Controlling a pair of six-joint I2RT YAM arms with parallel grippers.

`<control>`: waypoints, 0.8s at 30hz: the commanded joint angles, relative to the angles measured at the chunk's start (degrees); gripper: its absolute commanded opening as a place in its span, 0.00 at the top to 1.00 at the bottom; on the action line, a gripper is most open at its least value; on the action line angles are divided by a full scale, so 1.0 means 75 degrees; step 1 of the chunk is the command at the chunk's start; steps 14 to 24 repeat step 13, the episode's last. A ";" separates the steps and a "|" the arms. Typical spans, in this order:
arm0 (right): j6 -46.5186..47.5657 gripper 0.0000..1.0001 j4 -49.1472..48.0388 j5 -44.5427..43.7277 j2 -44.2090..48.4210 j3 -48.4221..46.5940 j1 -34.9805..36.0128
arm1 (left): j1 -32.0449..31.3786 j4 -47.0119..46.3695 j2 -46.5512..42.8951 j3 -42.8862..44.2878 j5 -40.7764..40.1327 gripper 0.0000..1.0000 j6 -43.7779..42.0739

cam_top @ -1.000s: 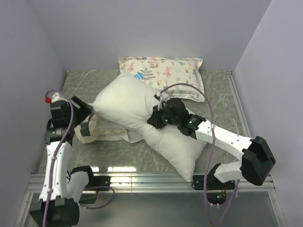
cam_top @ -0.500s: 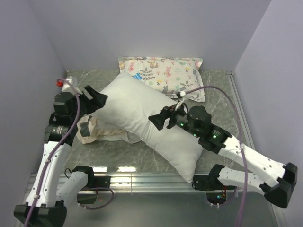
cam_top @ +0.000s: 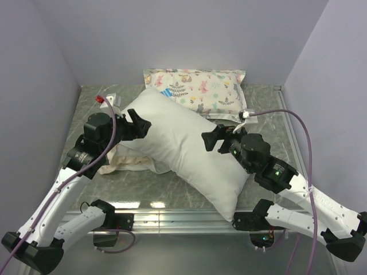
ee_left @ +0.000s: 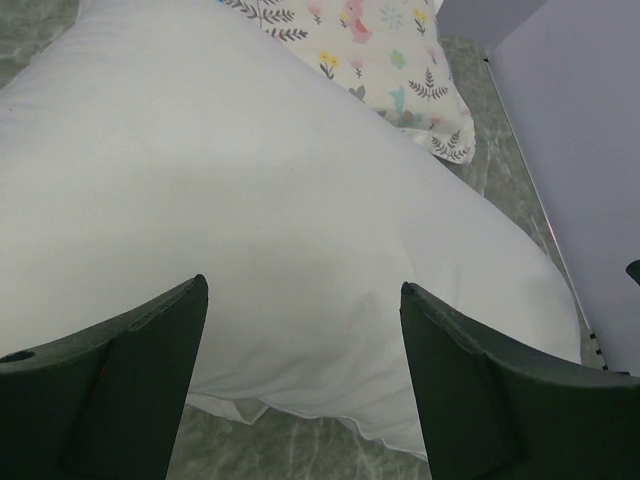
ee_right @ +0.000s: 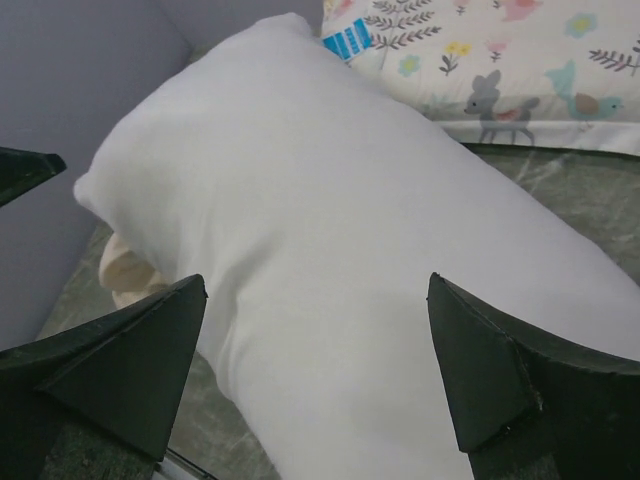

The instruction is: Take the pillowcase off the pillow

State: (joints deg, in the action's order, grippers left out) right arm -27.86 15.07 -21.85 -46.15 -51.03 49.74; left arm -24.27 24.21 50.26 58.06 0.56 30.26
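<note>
both claws spread over the bare white pillow

the pillow lies slantwise across the middle of the table, one end toward the back-left corner and the other reaching almost to the near edge, right of centre. every face of it that shows is plain white. the pillowcase is a crumpled cream heap toward the left edge, pressed against the pillow's left end and partly tucked beneath it. in the right wrist view a cream fold of the pillowcase shows from under that end.

the left gripper hangs at the pillow's back-left end with its fingers wide apart, pinching nothing. its own camera shows the pillow filling the gap between the two dark fingers. the right gripper sits over the pillow's right flank, also spread and gripping nothing, with the pillow lying between its fingers. whether either claw touches the fabric cannot be told.

a small animal-print pillow lies along the back edge, its front edge touching the white pillow.
</note>
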 commanded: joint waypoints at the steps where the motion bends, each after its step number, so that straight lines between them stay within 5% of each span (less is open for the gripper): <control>1: -0.0083 0.02 0.0252 -0.0603 -0.0045 0.0006 0.0013 | -0.0045 -0.0403 -0.0232 -0.0252 -0.0297 0.17 -0.0378; 24: -0.0024 0.01 -0.0193 -0.0824 -0.0116 0.0264 0.0013 | -0.0045 -0.0685 -0.0478 -0.0663 -0.0426 0.16 -0.0449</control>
